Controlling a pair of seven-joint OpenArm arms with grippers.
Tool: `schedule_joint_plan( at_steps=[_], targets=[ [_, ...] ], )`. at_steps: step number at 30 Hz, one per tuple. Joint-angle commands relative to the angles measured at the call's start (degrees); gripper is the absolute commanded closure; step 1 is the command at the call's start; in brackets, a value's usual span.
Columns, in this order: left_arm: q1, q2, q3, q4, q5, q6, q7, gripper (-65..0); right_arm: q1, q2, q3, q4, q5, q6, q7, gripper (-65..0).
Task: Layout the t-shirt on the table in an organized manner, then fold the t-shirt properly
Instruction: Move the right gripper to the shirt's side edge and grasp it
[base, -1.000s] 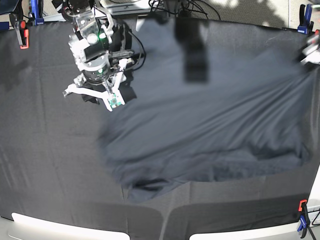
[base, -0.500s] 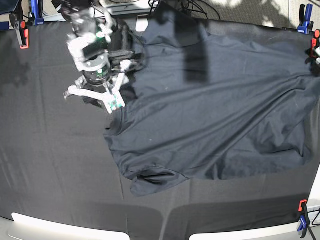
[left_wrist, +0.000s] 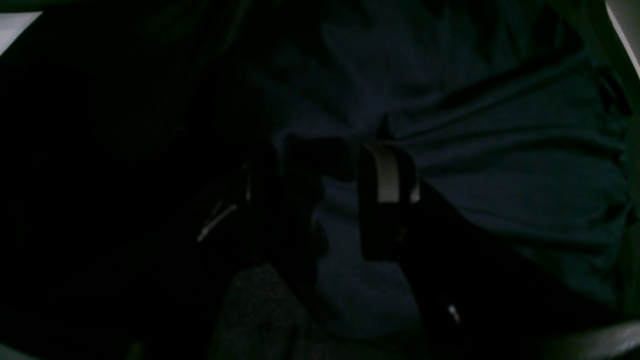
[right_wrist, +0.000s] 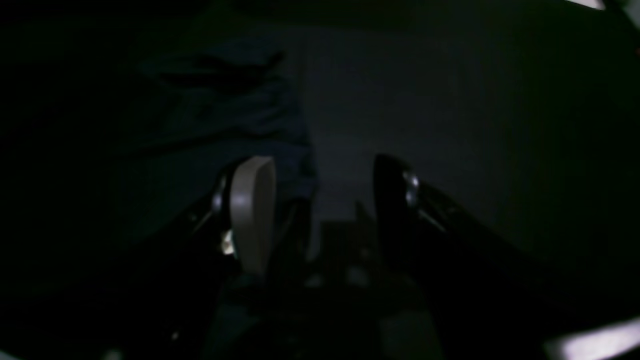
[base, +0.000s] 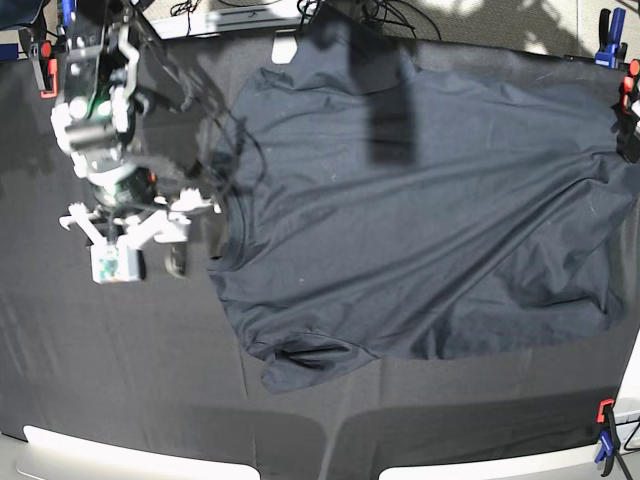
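The t-shirt (base: 420, 200) lies spread over the middle and right of the table (base: 100, 380), with one sleeve bunched at its near left corner (base: 300, 355). My right gripper (base: 155, 250) hangs open just left of the shirt's left edge and holds nothing. In the right wrist view its fingers (right_wrist: 252, 215) stand wide apart over bare black tablecloth, and the shirt (right_wrist: 225, 100) lies beside them. In the left wrist view my left gripper (left_wrist: 345, 170) is part open well above the wrinkled shirt (left_wrist: 500, 175), with cloth showing between its fingers. In the base view this gripper is almost out of frame at the right edge.
Red and blue clamps hold the tablecloth at the corners (base: 45, 65) (base: 610, 25) (base: 605, 430). Cables and equipment lie beyond the far edge (base: 250, 10). The pale table rim (base: 120, 450) runs along the front.
My right arm has swung left, off the shirt's neck area, and its fingers have spread wider. The left gripper has opened, and the shirt has dropped and settled flat.
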Motion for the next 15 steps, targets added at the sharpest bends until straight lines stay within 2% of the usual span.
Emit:
schedule_joint_plan(
  at_steps=[1, 3, 7, 10, 15],
  targets=[
    [-0.02, -1.18, -0.37, 0.81, -1.40, -0.68, -0.42, -24.6, 2.12, 0.26, 0.35, -0.79, -0.04, 0.79, 1.27, -32.4],
    [-0.02, -1.11, -0.37, 0.81, -1.40, -0.81, 0.26, -24.6, 5.77, 0.07, -0.02, -5.16, 0.94, 1.49, -1.97, -32.4],
    [0.52, -1.09, -0.37, 0.81, -1.40, -4.42, 0.37, -24.6, 15.61, -0.63, -0.20, -16.52, 2.91, 1.46, -7.37, -32.3],
    [0.79, -1.09, -0.37, 0.81, -1.44, -5.64, 0.31, -24.6, 23.52, -1.53, -0.20, -25.31, 2.47, 1.51, -10.34, -32.3],
    [0.76, -1.09, -0.37, 0.81, -2.95, -5.84, -0.09, -24.6, 35.47, -2.95, -0.20, -41.29, -0.68, 2.71, -11.72, -32.3]
  ],
)
